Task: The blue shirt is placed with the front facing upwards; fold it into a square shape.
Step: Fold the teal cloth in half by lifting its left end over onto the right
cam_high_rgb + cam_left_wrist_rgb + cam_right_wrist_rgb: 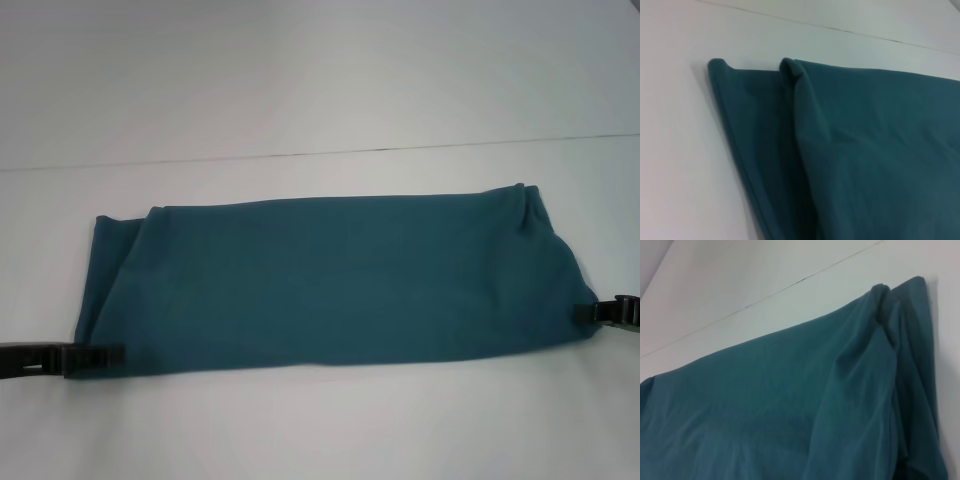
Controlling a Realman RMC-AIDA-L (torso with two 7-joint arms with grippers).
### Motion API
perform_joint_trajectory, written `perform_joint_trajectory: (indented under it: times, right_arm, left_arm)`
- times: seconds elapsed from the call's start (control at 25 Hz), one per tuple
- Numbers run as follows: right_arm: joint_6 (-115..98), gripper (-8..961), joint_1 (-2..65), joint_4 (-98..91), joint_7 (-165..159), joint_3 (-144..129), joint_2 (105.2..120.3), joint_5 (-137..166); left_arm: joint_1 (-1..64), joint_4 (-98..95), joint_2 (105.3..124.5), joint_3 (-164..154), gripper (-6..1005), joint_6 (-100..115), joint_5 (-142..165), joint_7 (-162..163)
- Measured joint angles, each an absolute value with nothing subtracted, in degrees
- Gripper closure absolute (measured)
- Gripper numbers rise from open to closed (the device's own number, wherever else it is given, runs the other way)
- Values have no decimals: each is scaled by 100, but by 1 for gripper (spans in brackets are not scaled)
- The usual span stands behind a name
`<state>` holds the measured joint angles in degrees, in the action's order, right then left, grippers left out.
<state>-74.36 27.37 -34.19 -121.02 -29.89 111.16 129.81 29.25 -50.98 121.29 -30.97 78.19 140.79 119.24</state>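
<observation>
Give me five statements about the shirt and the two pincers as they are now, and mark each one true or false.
1. The blue shirt lies folded into a long band across the white table. True.
2. The left pincer is at the shirt's near left corner. True.
3. The right pincer hovers high above the shirt's middle. False: it is at the shirt's right edge, low on the table.
4. Pink lettering shows on the upper face. False: only plain blue cloth shows.
5. The shirt is already a square. False: it is much wider than deep.
</observation>
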Motion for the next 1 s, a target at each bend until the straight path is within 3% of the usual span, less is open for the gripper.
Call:
perform_joint_trajectory:
  times: [0.08, 0.28, 0.4, 0.6, 1.0]
  right_arm:
    - [-7435, 943, 2746, -3419, -12097, -2992, 11118, 12981]
    - [-7436, 943, 2763, -3419, -12094, -2998, 11118, 12982]
    - [-7436, 943, 2771, -3419, -12093, -3004, 11118, 12981]
    - [-7436, 942, 2765, -3419, -12093, -3006, 11118, 12982]
    - [-7436, 942, 2734, -3419, -12043, -2988, 11118, 12981]
  left_arm:
    - [2926, -5098, 12129, -3086, 131, 7801, 14093, 11938]
    - [2928, -5098, 12129, -3097, 362, 7763, 14132, 11976]
    - [2939, -5094, 12129, -3102, 607, 7729, 14198, 11985]
    - [2961, -5072, 12132, -3128, 782, 7645, 14231, 12029]
    - [3010, -5074, 12142, -3189, 983, 7615, 14256, 12085]
